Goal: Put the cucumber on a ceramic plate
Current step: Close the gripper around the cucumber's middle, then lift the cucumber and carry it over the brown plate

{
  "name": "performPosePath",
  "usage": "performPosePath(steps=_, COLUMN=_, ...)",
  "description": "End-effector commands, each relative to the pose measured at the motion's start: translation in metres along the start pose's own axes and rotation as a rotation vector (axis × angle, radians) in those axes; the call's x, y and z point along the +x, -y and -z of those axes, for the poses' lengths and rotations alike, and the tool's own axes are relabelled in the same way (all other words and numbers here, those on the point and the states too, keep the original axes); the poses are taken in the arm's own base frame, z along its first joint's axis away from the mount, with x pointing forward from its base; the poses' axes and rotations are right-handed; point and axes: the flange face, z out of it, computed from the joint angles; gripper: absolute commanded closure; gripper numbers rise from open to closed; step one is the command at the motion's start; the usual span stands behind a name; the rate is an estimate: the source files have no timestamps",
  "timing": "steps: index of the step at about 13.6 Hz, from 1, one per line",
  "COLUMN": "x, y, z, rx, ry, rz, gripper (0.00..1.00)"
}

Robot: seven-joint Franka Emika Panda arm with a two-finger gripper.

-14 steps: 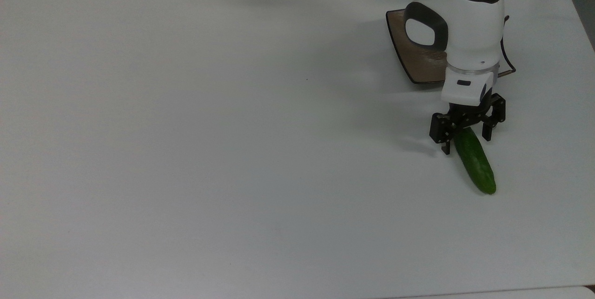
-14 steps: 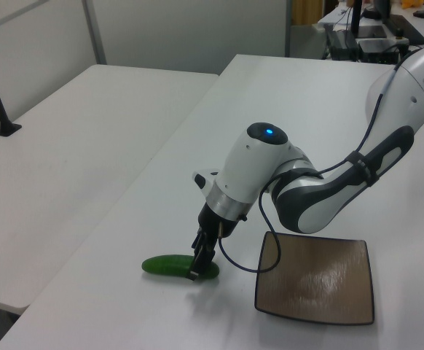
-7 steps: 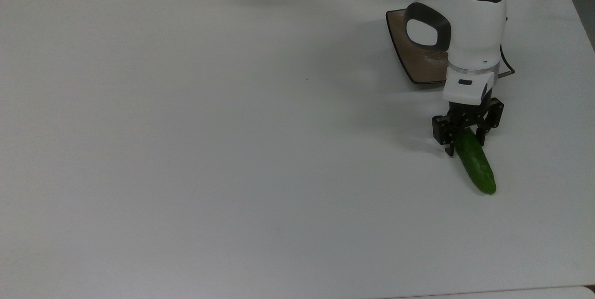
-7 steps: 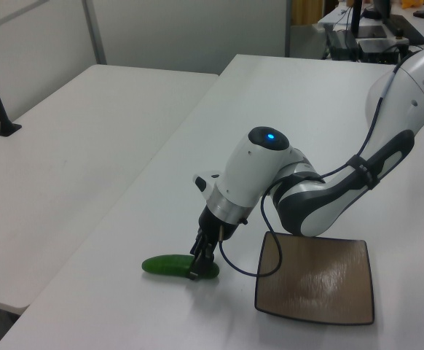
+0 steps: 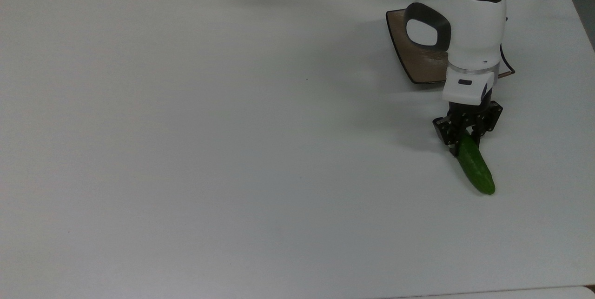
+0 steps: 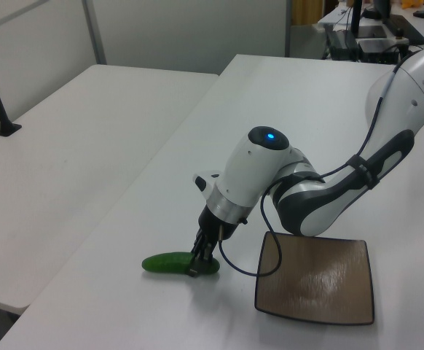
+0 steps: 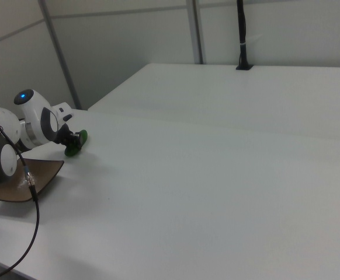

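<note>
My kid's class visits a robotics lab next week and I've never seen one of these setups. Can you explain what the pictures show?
The white jointed machine is a single robot arm, and the black two-fingered claw is at its tip. Three fixed cameras film the same moment: the top view looks down on the white table, and the left view and the right view look across it from the sides. Two things lie on the table: a dark green cucumber and a square brown ceramic plate. The claw reaches down and its fingers have closed around one end of the cucumber, which rests on the table, beside the plate rather than on it. The plate has nothing on it.
</note>
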Motion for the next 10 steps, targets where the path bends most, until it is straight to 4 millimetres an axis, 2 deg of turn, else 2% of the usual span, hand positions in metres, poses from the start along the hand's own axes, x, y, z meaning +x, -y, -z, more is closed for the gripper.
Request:
performPosePath(steps=1, x=0.006, y=0.0, z=0.008, rx=-0.004, ry=-0.023, rz=-0.023, gripper=1.0)
performPosePath(steps=4, x=0.017, y=-0.005, z=0.043, rx=0.002, ry=-0.045, rz=-0.062, gripper=1.0)
performPosePath(steps=5, x=0.026, y=-0.011, z=0.062, rx=0.004, ry=-0.066, rz=-0.078, gripper=1.0)
performPosePath(steps=7, x=0.035, y=-0.021, z=0.114, rx=-0.012, ry=-0.058, rz=-0.1, gripper=1.0)
performPosePath(steps=10, x=0.036, y=-0.034, z=0.168, rx=-0.044, ry=-0.003, rz=-0.128, gripper=1.0)
